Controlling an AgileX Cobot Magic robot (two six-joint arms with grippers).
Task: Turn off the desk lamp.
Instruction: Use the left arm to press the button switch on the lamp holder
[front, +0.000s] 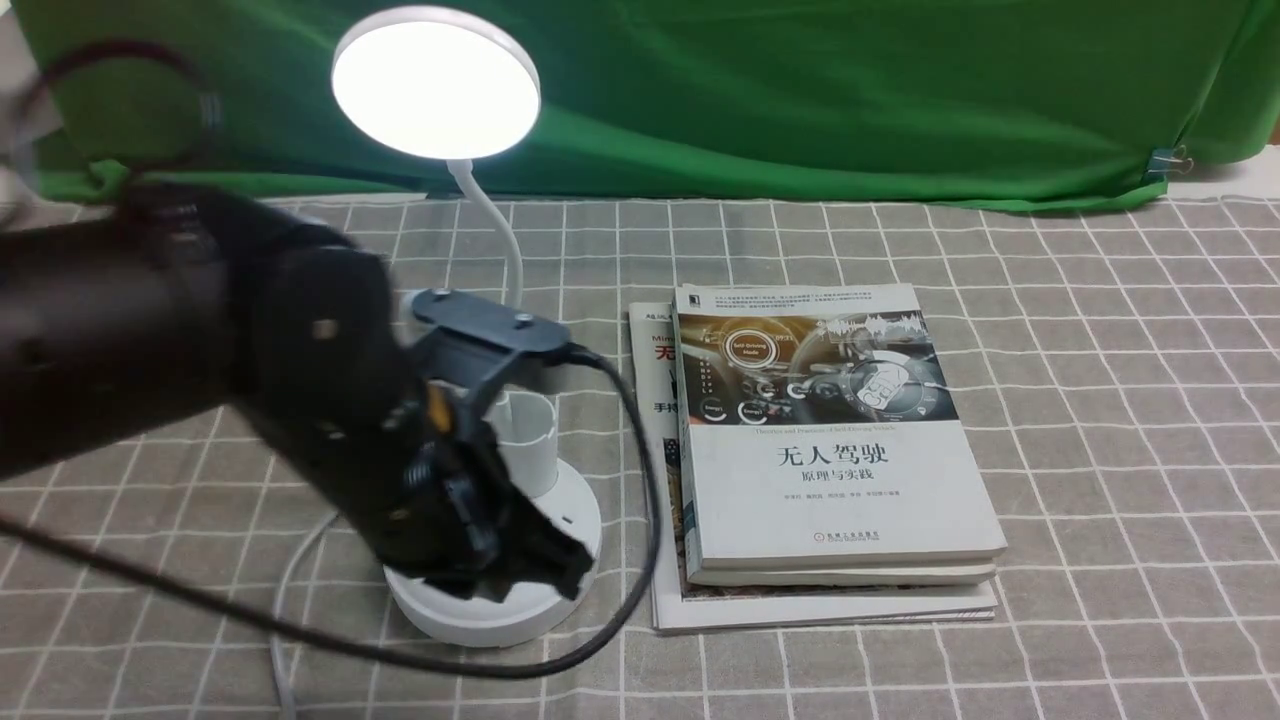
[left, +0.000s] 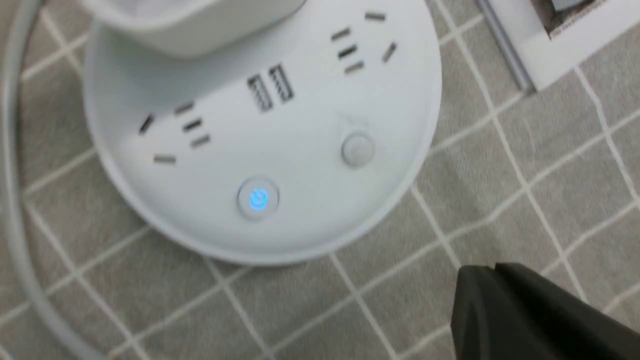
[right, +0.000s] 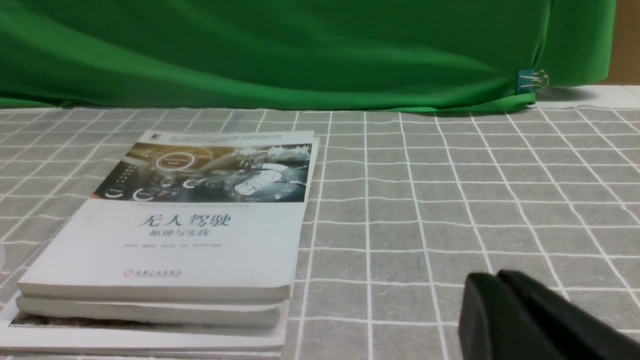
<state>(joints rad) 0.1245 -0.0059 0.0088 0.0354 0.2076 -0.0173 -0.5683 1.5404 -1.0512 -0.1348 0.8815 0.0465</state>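
The white desk lamp's disc head (front: 436, 82) is lit, on a thin bent neck (front: 497, 235) above a small cup (front: 527, 440) and a round base (front: 520, 615). In the left wrist view the base (left: 300, 120) shows sockets, USB ports, a button glowing blue (left: 258, 199) and a plain grey button (left: 357, 149). My left gripper (front: 545, 570) hovers over the base's front, shut and empty; its tip (left: 492, 272) shows over the cloth beside the base. My right gripper (right: 492, 280) is shut and empty, held up over the cloth to the right of the books.
A stack of books (front: 830, 440) lies right of the lamp, also in the right wrist view (right: 190, 225). The lamp's white cord (front: 285, 600) and my arm's black cable (front: 640, 480) trail by the base. A green backdrop (front: 800, 90) hangs behind the checked tablecloth (front: 1100, 450).
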